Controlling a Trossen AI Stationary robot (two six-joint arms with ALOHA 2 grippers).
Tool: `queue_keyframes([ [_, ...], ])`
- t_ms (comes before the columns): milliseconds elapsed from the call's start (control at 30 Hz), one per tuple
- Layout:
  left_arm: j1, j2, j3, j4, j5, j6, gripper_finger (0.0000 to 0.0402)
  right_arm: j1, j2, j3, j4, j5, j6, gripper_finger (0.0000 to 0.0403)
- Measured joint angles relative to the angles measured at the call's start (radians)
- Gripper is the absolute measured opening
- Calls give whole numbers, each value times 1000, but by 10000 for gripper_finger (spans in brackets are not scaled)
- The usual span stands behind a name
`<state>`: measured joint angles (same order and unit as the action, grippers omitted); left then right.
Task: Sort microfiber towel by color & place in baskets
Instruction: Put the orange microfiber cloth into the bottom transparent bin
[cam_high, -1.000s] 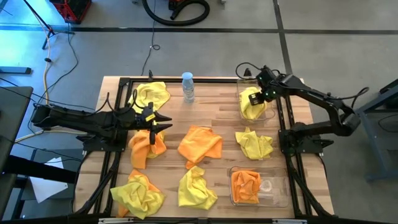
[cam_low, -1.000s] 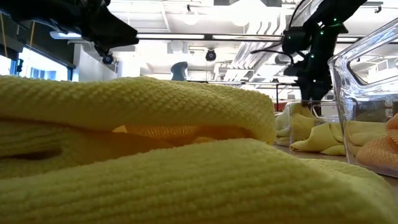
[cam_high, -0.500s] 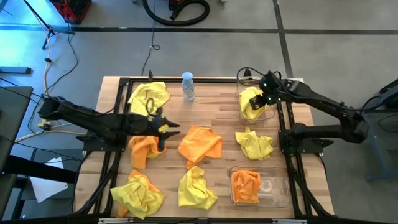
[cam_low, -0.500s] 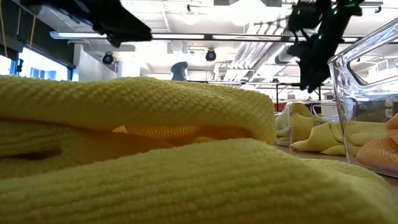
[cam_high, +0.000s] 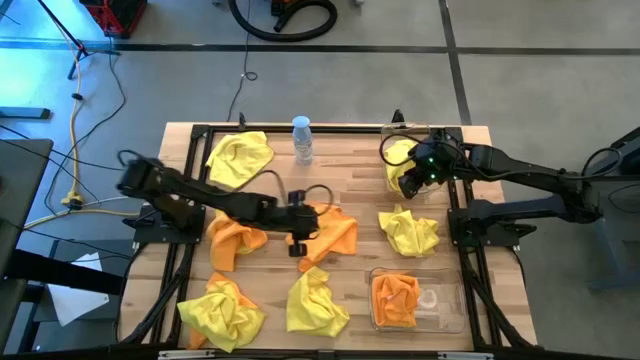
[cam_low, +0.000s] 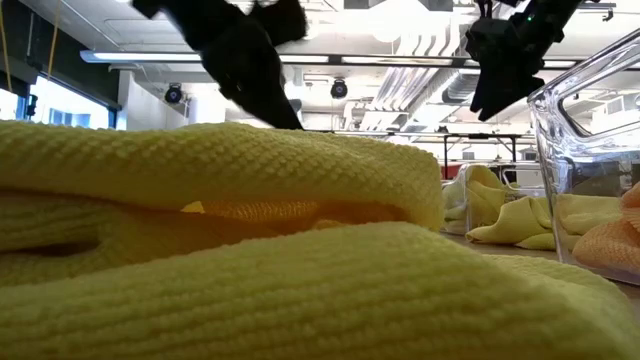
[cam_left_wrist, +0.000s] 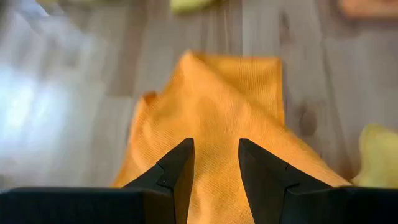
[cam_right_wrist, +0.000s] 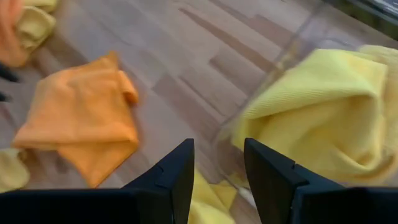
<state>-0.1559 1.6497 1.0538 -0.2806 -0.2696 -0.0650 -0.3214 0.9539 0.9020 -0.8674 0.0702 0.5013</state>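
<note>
Since a second ago you moved the left gripper (cam_high: 300, 232) from near the left orange towel onto the center orange towel (cam_high: 330, 235), fingers spread. Yellow towel fills low view, hiding most. Right gripper (cam_high: 408, 180), empty, jaws apart over basket (cam_high: 391, 150).

A small clear water bottle (cam_high: 302, 139) stands upright on the wooden table (cam_high: 345, 170).

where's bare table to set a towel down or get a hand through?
Free wood: the strip between the water bottle and the far basket, running down to the middle orange towel; also the near-right corner beyond the near basket. Crowded: the near-left half, with yellow towels and the left arm.
</note>
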Motion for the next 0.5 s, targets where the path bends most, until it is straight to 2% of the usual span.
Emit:
queue_keyframes([
  [133, 21, 134, 112, -88, 32, 1, 115, 58, 1, 0, 40, 1, 25, 135],
  [300, 34, 253, 205, -169, 85, 72, 115, 120, 1, 0, 36, 10, 55, 135],
  [500, 44, 343, 269, -243, 146, 102, 101, 226, 1, 0, 18, 98, 71, 135],
])
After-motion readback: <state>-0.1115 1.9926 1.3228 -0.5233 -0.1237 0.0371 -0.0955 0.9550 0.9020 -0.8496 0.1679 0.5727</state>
